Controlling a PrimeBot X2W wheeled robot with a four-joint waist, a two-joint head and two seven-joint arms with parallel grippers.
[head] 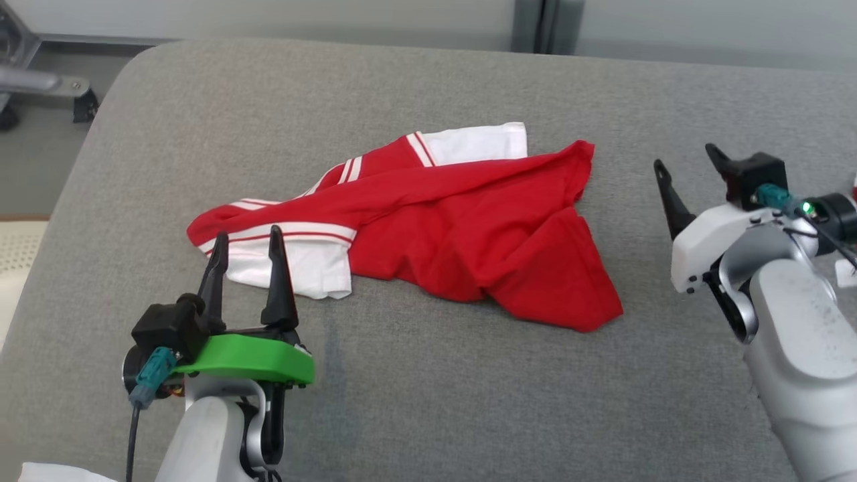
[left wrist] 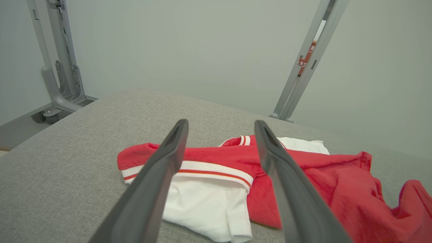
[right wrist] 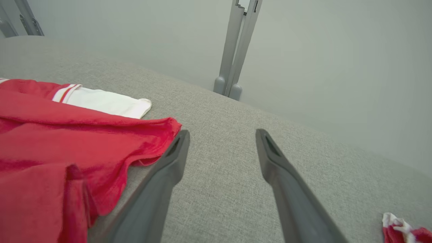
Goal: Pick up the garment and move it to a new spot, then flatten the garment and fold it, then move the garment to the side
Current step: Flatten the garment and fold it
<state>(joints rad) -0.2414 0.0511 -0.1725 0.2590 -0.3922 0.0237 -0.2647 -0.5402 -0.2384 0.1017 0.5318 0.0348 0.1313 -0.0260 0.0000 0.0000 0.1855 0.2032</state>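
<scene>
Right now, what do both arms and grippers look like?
Left gripper: two long dark tapered fingers, black block, green plate, teal plug with black cable, pale forearm. Right gripper: matching fingers, white housing, teal connector, green light, pale forearm.

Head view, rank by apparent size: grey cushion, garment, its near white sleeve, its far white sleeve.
1. Grey cushion
2. Garment
3. Near white sleeve
4. Far white sleeve, slightly smaller; it lies farther away and partly covered, so the sleeves' order is unsure.
</scene>
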